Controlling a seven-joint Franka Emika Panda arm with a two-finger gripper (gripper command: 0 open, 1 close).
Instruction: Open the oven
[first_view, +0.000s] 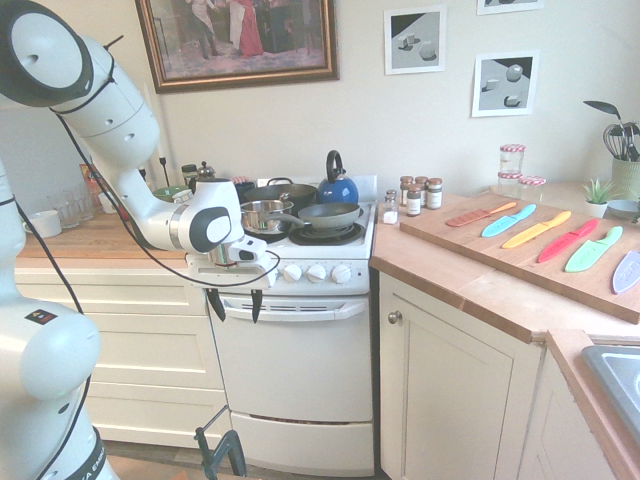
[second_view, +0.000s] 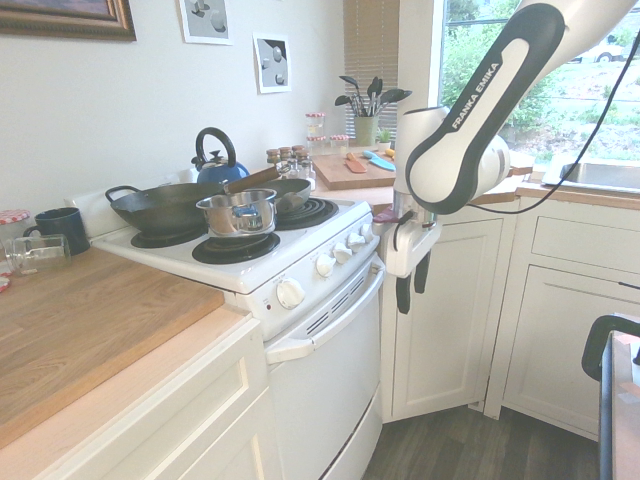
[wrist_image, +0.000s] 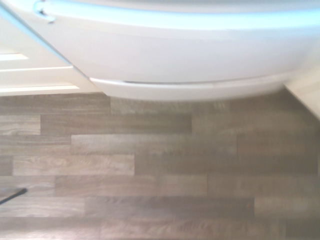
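Oven (first_view: 292, 370) sat under pans (first_view: 329, 216), beside the counter (first_view: 132, 238), door closed; step looked like approach, pincer (first_view: 235, 307) by the handle (first_view: 290, 311), fingers parted, holding nothing; next move called for lining up on the bar, then gripping.

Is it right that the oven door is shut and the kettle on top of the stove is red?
Not quite: the kettle is blue, as the first exterior view shows. The oven door is indeed shut, and the kettle does stand on top of the stove.
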